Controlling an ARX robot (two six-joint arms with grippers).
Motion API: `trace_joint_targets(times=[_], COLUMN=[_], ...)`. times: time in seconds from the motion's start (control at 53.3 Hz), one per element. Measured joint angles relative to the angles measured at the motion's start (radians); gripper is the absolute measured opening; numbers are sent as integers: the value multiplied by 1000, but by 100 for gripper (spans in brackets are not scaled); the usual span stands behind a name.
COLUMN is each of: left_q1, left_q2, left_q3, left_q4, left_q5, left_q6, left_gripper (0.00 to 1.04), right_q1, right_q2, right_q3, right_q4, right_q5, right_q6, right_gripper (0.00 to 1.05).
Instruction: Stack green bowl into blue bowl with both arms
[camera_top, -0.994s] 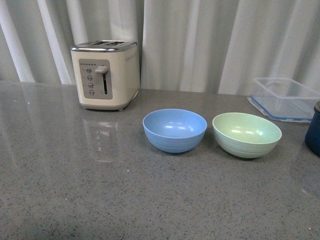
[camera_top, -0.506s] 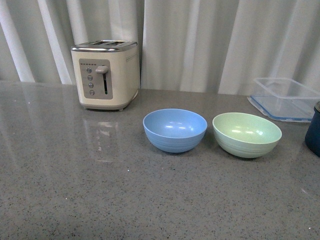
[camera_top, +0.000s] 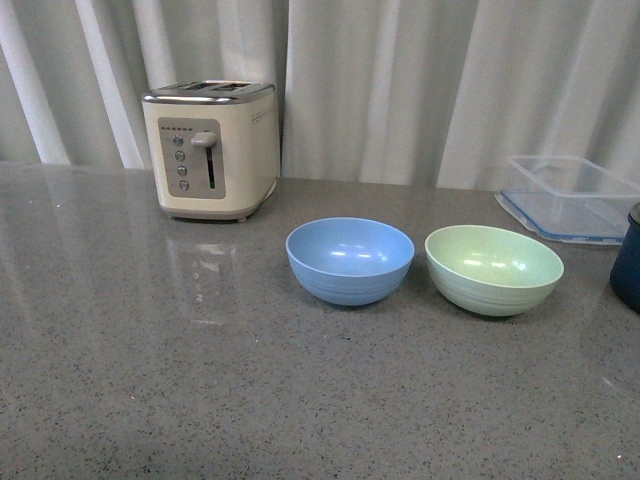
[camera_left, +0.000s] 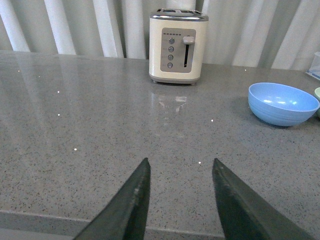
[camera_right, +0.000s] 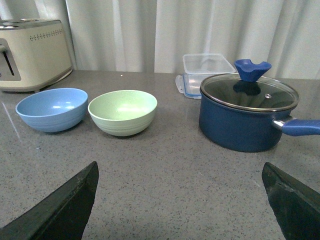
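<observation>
Nothing has moved since the earlier frames. Green bowl sits upright on counter, just beside blue bowl at its 3 o'clock, so the transfer looks short. Left tool parted, right tool spread wide, both empty.

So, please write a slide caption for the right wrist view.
Open right gripper facing blue bowl, green bowl and lidded navy pot on counter.

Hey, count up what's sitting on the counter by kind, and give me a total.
Bowls: 2, the blue bowl and the green bowl
Toaster: 1
Clear container: 1
Pot: 1
Total: 5
</observation>
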Motion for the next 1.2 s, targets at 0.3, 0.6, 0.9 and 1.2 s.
trace_joint_targets(times=[0.3,0.6,0.9,1.2], left_q1=[0,0,0,0], left_q2=[0,0,0,0], left_q3=[0,0,0,0], left_q4=[0,0,0,0], left_q5=[1,1,1,1], left_q6=[0,2,3,3], left_gripper=[88,98,98,98], right_q1=[-37,93,127,106], right_q2=[323,938,1481,1886], right_q3=[154,570,993,1302], right_q4=[115,71,-39,-105], right_q5=[-357,-297,-169,-15], right_q6=[5,146,189,166], right_gripper=[95,95,95,95])
